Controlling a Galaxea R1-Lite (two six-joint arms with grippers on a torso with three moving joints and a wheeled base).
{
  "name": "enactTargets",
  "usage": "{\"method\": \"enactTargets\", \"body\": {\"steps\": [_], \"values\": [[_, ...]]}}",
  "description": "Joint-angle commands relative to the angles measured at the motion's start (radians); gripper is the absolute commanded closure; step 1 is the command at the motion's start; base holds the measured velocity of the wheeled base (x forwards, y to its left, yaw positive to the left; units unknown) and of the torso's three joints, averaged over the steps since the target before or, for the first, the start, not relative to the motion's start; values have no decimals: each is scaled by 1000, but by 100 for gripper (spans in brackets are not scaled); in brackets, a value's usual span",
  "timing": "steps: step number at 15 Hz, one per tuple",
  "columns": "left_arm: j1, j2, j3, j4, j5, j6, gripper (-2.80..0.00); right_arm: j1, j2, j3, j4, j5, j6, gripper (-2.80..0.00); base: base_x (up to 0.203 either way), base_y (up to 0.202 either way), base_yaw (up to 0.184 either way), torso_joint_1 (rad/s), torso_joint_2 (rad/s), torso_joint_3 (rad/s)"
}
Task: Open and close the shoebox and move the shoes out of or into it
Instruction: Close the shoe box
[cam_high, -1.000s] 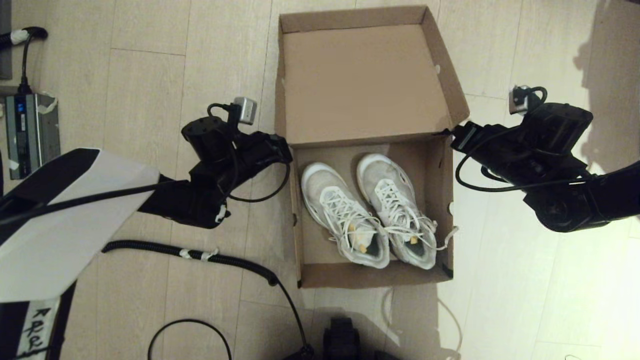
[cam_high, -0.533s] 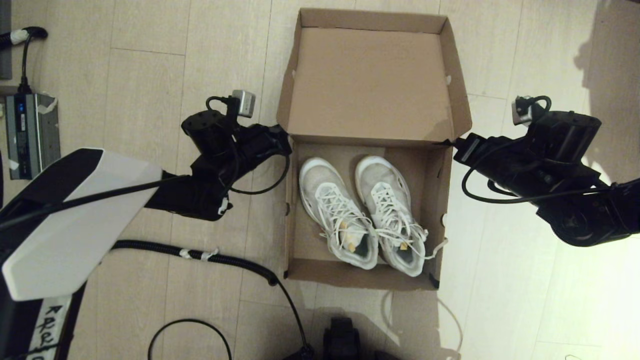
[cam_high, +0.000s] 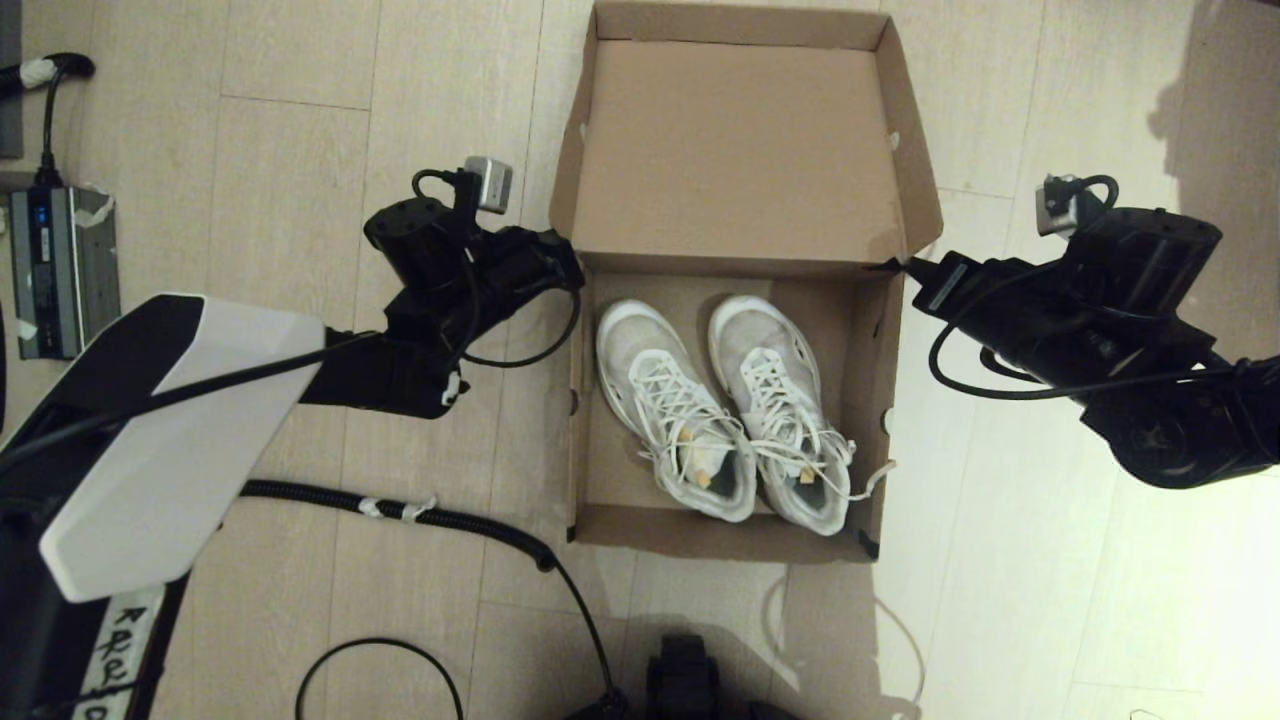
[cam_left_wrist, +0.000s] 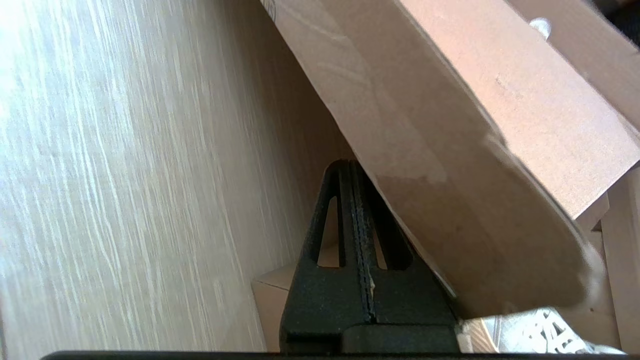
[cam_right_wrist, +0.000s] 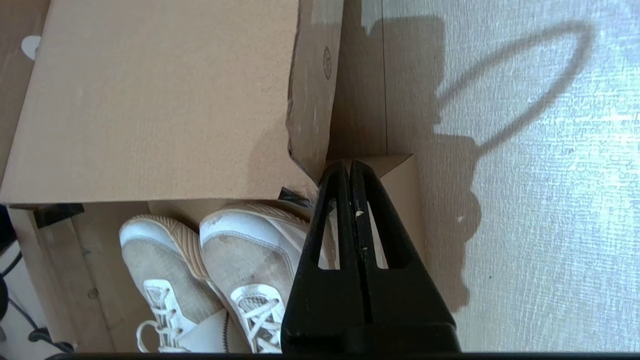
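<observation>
The brown shoebox (cam_high: 722, 532) stands open on the floor, its hinged lid (cam_high: 735, 150) tilted back. Inside lie the two white lace-up shoes (cam_high: 680, 420), side by side with toes toward the hinge. My left gripper (cam_high: 572, 270) is shut and empty, its tip tucked under the lid's left side flap (cam_left_wrist: 450, 150) at the rear left corner. My right gripper (cam_high: 897, 266) is also shut and empty, with its tip against the lid's right flap (cam_right_wrist: 310, 100) at the rear right corner. The shoes' toes (cam_right_wrist: 240, 245) lie just beside the right fingers (cam_right_wrist: 330, 225).
A grey power unit (cam_high: 60, 270) sits at the far left on the wooden floor. A corrugated hose (cam_high: 400, 510) and a black cable loop (cam_high: 380, 670) lie left of the box. My base (cam_high: 685, 680) is just in front of the box.
The lid is tilted about as before and the box has shifted a little left and away. Both grippers moved away from me with the lid's corners, staying shut.
</observation>
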Motion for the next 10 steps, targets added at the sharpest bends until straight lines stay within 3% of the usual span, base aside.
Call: {"method": "enactTargets", "body": {"steps": [1, 7, 10], "values": [[0, -2, -14, -5, -3, 0, 0, 1, -1, -3, -5, 2, 1, 0, 0, 0, 0, 0, 0, 0], [21, -29, 15, -4, -4, 21, 0, -2, 21, -46, 0, 3, -7, 0, 0, 0, 0, 0, 0, 0], [19, -103, 162, -15, -3, 23, 0, -1, 21, -30, 1, -1, -14, 0, 0, 0, 0, 0, 0, 0]]}}
